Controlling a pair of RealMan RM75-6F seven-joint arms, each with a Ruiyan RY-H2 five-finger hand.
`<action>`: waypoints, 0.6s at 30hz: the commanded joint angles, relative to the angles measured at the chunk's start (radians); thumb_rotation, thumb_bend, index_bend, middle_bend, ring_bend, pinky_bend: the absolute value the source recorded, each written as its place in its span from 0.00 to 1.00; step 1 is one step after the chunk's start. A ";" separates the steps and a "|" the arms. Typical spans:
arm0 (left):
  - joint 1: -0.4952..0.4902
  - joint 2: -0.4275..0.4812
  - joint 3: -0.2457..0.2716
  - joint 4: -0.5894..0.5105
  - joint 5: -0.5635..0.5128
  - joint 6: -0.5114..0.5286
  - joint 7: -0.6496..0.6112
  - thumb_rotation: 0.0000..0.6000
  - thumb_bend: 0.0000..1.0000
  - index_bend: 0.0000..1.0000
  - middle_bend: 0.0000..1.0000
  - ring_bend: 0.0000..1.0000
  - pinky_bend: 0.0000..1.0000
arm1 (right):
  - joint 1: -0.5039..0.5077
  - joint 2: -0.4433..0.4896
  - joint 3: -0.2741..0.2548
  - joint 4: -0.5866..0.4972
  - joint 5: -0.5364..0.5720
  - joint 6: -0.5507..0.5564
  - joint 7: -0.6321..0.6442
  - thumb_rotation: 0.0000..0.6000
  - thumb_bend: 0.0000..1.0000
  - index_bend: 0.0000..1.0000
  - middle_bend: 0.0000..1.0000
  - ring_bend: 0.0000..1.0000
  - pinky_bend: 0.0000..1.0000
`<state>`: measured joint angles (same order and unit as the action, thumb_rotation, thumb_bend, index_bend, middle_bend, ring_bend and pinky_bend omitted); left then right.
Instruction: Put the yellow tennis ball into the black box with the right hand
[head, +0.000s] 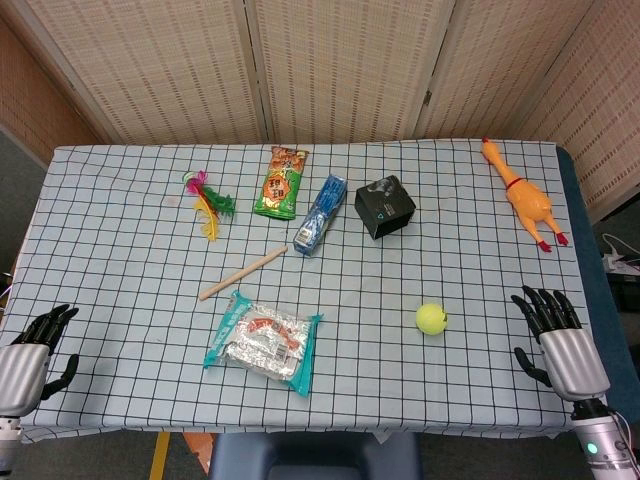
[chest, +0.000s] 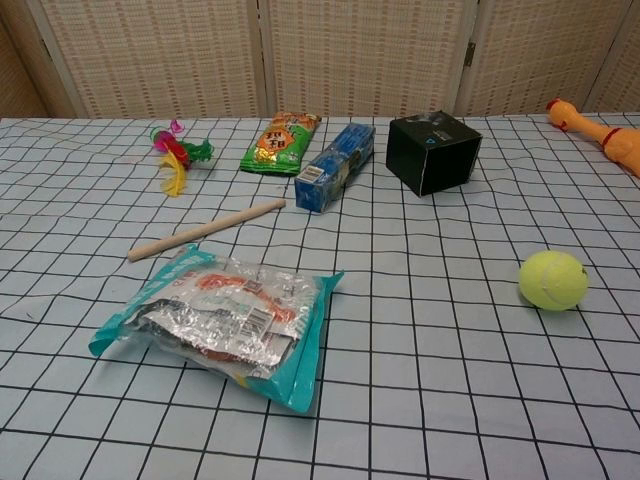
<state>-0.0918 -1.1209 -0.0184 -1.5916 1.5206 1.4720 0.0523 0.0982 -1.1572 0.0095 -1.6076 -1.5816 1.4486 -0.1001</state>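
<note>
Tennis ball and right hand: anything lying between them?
Nothing; the head view shows only bare checked cloth between the tennis ball and the right hand.

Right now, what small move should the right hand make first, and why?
Probably swing the right hand left toward the ball. The hand rests open and empty at the table's right edge, well apart from the ball, which lies free on the cloth, nearer the robot than the box.

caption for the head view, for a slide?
Both hands, left hand and right hand, rest open at the near table corners; yellow tennis ball lies apart from black box.
</note>
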 joint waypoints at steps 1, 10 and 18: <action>0.000 0.003 0.002 -0.001 -0.002 -0.004 -0.004 1.00 0.46 0.15 0.11 0.14 0.41 | 0.000 -0.011 0.000 0.011 -0.002 0.001 -0.010 1.00 0.26 0.13 0.02 0.00 0.00; 0.007 0.003 0.003 -0.005 0.004 0.013 -0.002 1.00 0.46 0.15 0.11 0.14 0.42 | 0.006 -0.034 -0.004 0.036 -0.008 -0.008 -0.026 1.00 0.26 0.14 0.02 0.00 0.00; 0.003 0.006 0.005 -0.010 0.000 -0.001 -0.002 1.00 0.46 0.15 0.11 0.14 0.42 | 0.008 -0.055 -0.012 0.063 -0.059 0.025 -0.007 1.00 0.52 0.18 0.05 0.00 0.03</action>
<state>-0.0891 -1.1155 -0.0137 -1.6012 1.5202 1.4708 0.0505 0.1068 -1.2019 0.0026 -1.5567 -1.6193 1.4568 -0.1110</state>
